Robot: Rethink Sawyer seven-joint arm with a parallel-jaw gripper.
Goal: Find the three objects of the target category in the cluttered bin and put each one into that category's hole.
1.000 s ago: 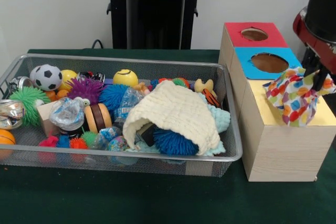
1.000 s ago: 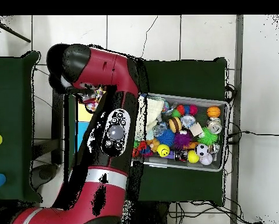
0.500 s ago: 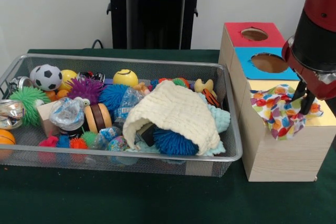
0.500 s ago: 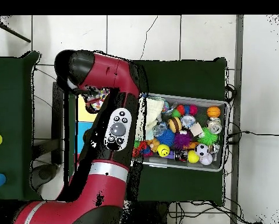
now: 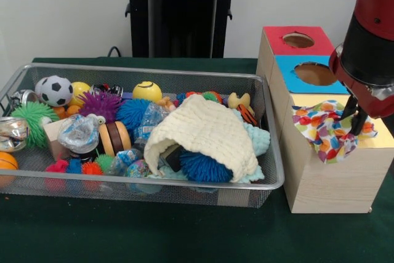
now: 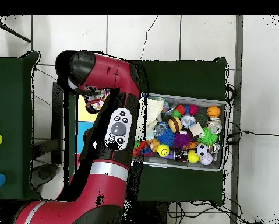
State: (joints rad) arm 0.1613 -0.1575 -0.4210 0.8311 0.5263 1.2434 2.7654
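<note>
Claw [image 5: 354, 115] grips spotted cloth [image 5: 326, 132] atop yellow-topped box [image 5: 329, 173].

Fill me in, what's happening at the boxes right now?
The claw is shut on a multicoloured dotted cloth and holds it over the yellow-topped box, right of the wire bin. The cloth drapes over that box's top. A cream cloth lies in the bin among the toys.

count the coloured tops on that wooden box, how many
3. The red top with a round hole is farthest back, the blue top with a hole is in the middle, and the yellow top is nearest, its hole hidden under the spotted cloth.
</note>
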